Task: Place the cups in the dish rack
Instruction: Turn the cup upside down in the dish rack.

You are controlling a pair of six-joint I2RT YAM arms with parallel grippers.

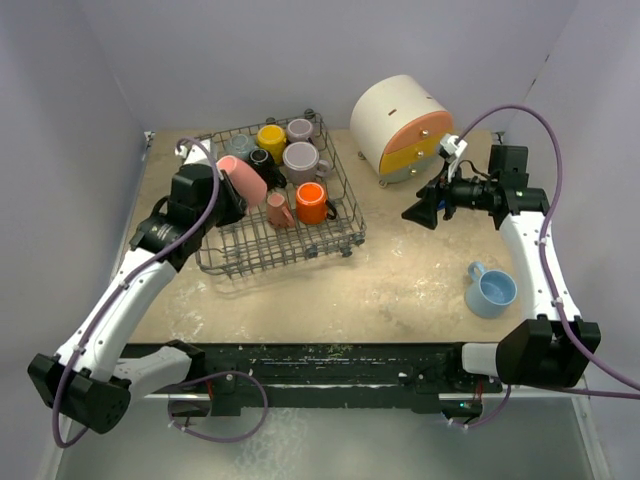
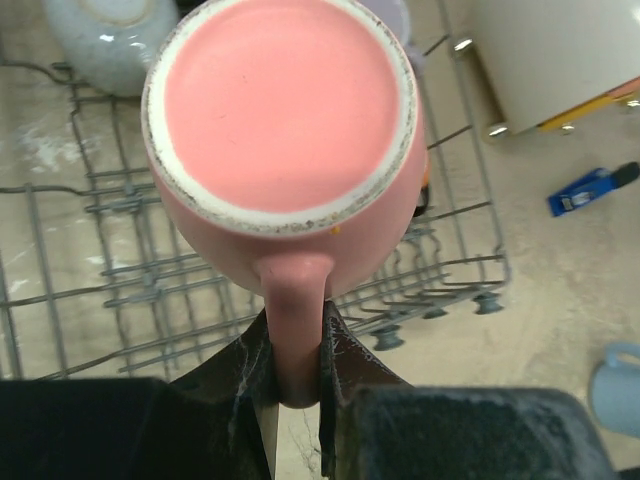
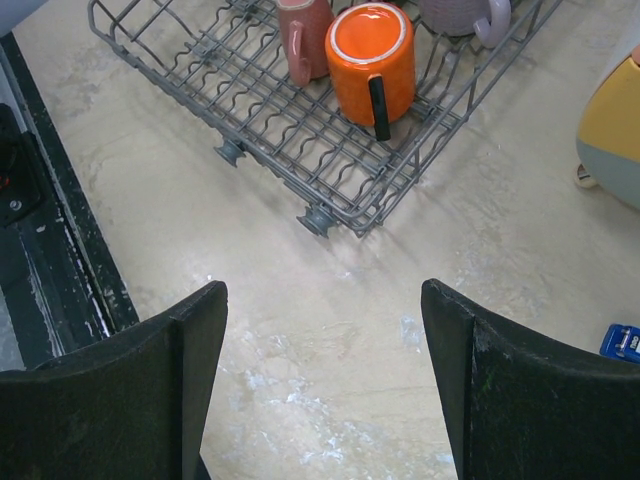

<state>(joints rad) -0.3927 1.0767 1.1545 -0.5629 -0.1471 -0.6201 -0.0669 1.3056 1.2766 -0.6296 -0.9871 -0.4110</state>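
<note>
My left gripper (image 2: 297, 345) is shut on the handle of a pink mug (image 2: 285, 130), held bottom-up over the left part of the dish rack (image 1: 240, 255); the mug also shows in the top view (image 1: 243, 180). The grey wire rack holds several mugs: yellow (image 1: 271, 139), mauve (image 1: 301, 160), black (image 1: 262, 160), a small pink one (image 1: 278, 208) and orange (image 1: 311, 201). A light blue mug (image 1: 490, 290) stands on the table at the right, also seen at the left wrist view's edge (image 2: 618, 385). My right gripper (image 3: 322, 330) is open and empty above bare table, right of the rack (image 3: 300, 130).
A big white cylinder with orange and yellow drawer fronts (image 1: 400, 125) stands to the right of the rack, at the back. A small blue object (image 3: 622, 341) lies on the table near it. Grey walls enclose the table on three sides.
</note>
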